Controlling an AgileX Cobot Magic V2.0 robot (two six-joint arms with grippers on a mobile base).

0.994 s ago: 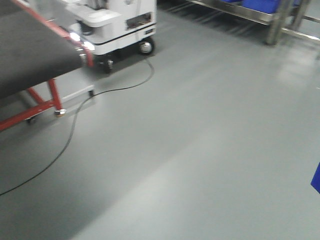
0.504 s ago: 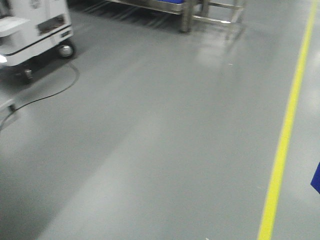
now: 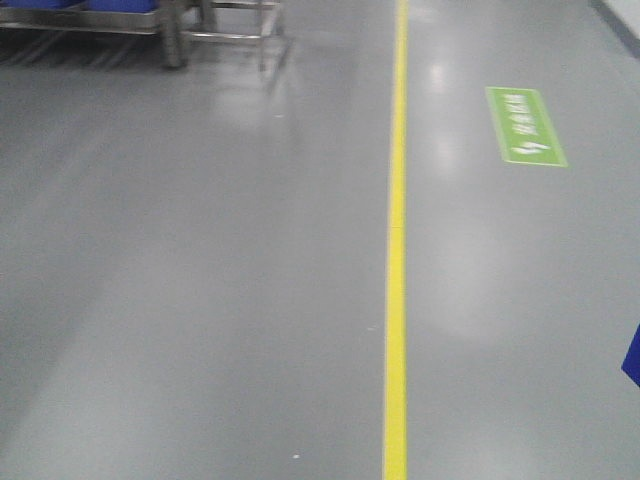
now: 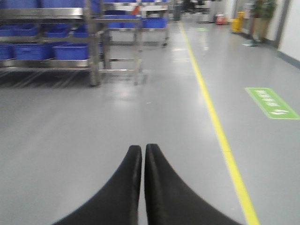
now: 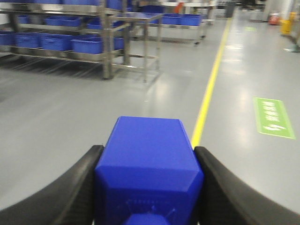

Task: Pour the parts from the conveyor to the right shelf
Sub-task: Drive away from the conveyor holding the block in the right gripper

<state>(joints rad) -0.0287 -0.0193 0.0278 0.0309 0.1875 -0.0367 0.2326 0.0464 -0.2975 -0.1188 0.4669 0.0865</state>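
My right gripper (image 5: 147, 152) is shut on a blue plastic bin (image 5: 147, 164), which fills the gap between its black fingers (image 5: 79, 183); a blue corner of the bin (image 3: 632, 358) shows at the right edge of the front view. My left gripper (image 4: 142, 148) is shut and empty above the grey floor. A metal shelf rack (image 5: 105, 42) with several blue bins (image 5: 89, 45) stands ahead to the left; it also shows in the left wrist view (image 4: 93, 47) and at the top left of the front view (image 3: 170, 30). The conveyor is out of view.
A yellow floor line (image 3: 397, 250) runs away from me, with a green floor sign (image 3: 525, 125) to its right. More shelves with blue bins (image 4: 152, 22) stand further back. A yellow object (image 4: 237, 21) stands far off near the wall.
The front view has swung right: the conveyor, the white cart and the cable have left the frame, and the yellow line and green sign have come in. The shelf rack has shifted to the top left.
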